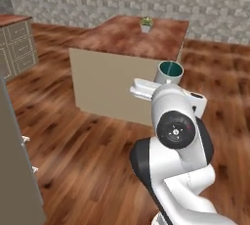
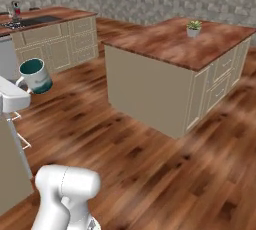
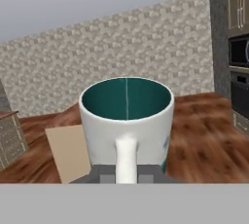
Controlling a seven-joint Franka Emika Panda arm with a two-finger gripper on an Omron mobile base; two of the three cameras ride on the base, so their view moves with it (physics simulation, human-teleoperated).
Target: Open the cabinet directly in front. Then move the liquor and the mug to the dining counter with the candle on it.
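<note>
**Mug carried in the air, kitchen island ahead**

Left base view: the mug [image 1: 169,72], white with a dark teal inside, sits above the arm's [image 1: 176,136] upper joint, clear of the floor and of any counter. Behind it stands an island [image 1: 105,84] with beige sides and a reddish-brown wood top; a small potted plant [image 1: 146,24] is on the far part of that top.

Right base view: mug [image 2: 36,75] at the left edge, tilted, its mouth facing up and toward the camera, just beside the white hand [image 2: 11,99]. Far left in the background, a wood counter with a dark inset sink [image 2: 25,22]; a small red and blue bottle, the liquor [image 2: 16,10], stands on it near the sink. Potted plant [image 2: 193,27] on the island.

Hand view: mug [image 3: 126,121] close up, loop handle [image 3: 126,159] pointing at the camera and running down between the fingers. The gripper [image 3: 125,173] is clenched on the mug's handle.
</note>
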